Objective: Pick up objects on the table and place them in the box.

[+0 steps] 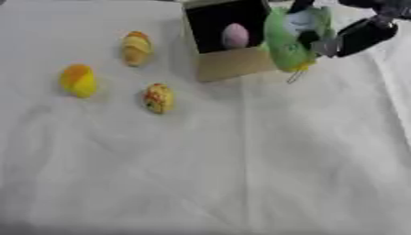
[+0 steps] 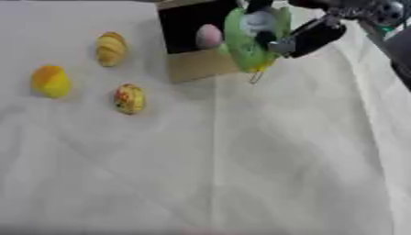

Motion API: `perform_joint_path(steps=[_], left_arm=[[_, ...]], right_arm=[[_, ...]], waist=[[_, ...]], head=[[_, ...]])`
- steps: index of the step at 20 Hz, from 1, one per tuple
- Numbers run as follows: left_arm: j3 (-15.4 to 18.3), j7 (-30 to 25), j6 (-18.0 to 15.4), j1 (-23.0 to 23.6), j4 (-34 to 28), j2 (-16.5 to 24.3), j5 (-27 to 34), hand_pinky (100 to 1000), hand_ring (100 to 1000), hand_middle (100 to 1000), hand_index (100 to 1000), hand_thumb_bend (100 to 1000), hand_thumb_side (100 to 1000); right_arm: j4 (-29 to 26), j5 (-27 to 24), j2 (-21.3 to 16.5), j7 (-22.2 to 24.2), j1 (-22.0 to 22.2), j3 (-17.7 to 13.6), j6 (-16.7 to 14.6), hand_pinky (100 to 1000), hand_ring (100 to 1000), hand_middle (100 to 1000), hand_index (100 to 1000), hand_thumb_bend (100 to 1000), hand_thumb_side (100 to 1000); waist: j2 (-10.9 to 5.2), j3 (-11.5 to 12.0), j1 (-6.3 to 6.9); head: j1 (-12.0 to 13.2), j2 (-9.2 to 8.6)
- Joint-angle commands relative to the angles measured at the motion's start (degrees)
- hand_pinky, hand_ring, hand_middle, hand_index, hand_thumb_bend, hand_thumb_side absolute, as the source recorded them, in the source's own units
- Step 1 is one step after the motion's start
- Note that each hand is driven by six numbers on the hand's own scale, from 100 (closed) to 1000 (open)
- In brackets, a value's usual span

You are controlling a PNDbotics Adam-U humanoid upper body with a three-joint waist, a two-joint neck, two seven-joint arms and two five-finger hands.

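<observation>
Left eye view: we look down on a table draped in a white, creased cloth [image 1: 241,174], with a box at the far middle and loose things to its left.
Box: we see an open brown cardboard box [image 1: 237,64] with a dark inside, its near wall facing us.
Box contents: one pale pink egg-shaped thing [image 1: 234,36] lies inside, against the dark interior; we make out nothing else in there.
Right hand: our black right hand [image 1: 321,39] comes in from the upper right and hangs at the box's right edge.
Right hand state: its fingers are wrapped round a soft green thing with a pale patch [image 1: 287,46], held clear of the cloth, overlapping the box's right wall; a thin yellowish bit dangles below it.
Inside or outside: we cannot tell whether the green thing is over the opening or just beside it.
Left hand: it shows in neither view.
On the cloth, far left: a yellow and orange rounded thing [image 1: 79,80].
On the cloth, nearer the box: a yellow-and-tan striped oval thing [image 1: 136,47].
On the cloth, nearest us: a yellow oval thing speckled with red [image 1: 158,97].
Spacing: these three lie apart from one another, all outside the box.
</observation>
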Motion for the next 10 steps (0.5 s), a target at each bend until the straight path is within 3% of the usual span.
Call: perform_joint_path(steps=[1,10], left_arm=[[0.31,0.01,-0.16,-0.28,-0.76,1.56,-0.08,854,610,627,795,235,768],[-0.27,-0.53,-0.29,-1.09,-0.66,1.94,0.20,853,609,627,794,232,766]], right_arm=[[3.82,2.81,2.44,-0.71,-4.02,-1.61,0.05,846,647,450,587,132,100],[17.00,10.92,14.99,1.98,-12.38,-5.33,6.60,849,656,465,609,120,100]], waist=[[-0.84,0.24,0.02],[-0.28,2.31,0.32]], head=[[-0.13,-0.35],[-1.31,-0.97]])
